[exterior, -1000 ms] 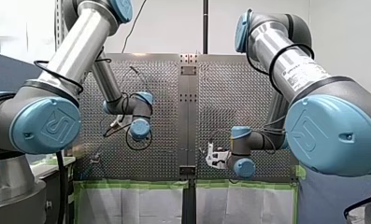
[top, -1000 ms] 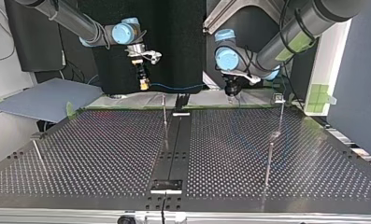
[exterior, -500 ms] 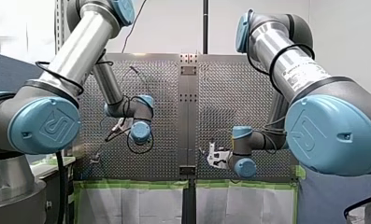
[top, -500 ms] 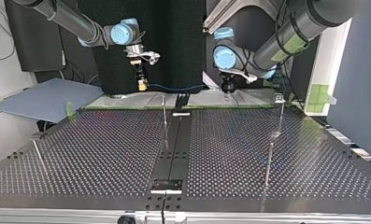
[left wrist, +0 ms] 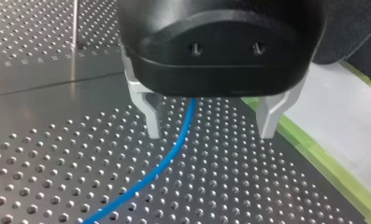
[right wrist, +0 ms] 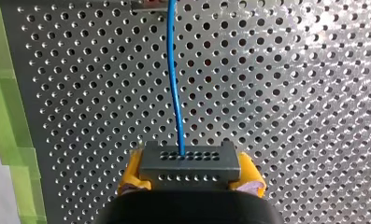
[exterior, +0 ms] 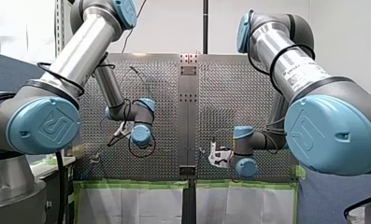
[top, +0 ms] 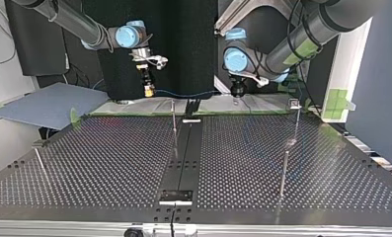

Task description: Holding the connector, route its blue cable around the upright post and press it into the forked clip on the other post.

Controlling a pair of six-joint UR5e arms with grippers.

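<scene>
Elbows of both arms crowd the front view, hiding most of the work. Seen from its wrist, the right gripper clamps the dark, hole-studded connector between yellow pads; the blue cable leaves the connector's face and runs ahead out of view. The left gripper stands wide open, metal fingers straddling the cable, its black body hiding the cable's onward run. In the top view the cable hangs between both grippers near the far edge of the table, beyond the slim upright post; the forked clip stands well apart at that view's right.
</scene>
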